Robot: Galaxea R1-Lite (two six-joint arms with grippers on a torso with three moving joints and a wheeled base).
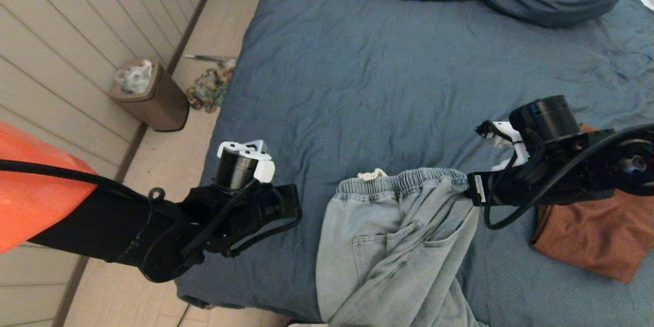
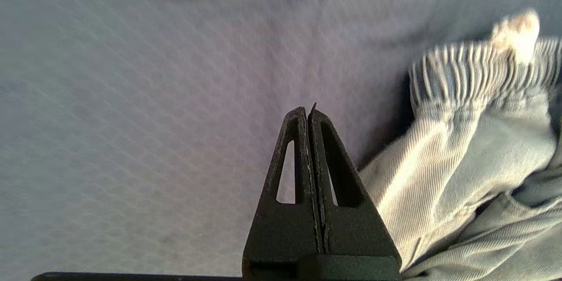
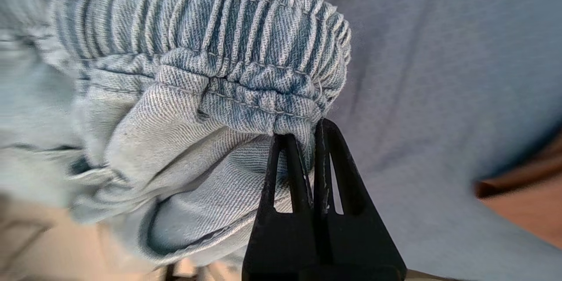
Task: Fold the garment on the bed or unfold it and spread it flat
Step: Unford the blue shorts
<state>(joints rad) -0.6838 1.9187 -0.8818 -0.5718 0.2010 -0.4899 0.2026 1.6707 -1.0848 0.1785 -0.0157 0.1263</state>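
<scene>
Denim jeans [image 1: 393, 245], pale and soft, lay at the bed's [image 1: 357, 87] near edge, legs hanging off it. The right gripper [image 3: 307, 134] was pinched on the waistband's end, so the cloth looked floppy and fairly light, best taken by that thick elastic band. The left gripper [image 2: 307, 112] was clenched on nothing, near the other end of the waistband.

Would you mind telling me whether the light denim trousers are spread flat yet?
Not yet: the trousers lie bunched and creased, their waistband corner pinched in the right hand.
</scene>
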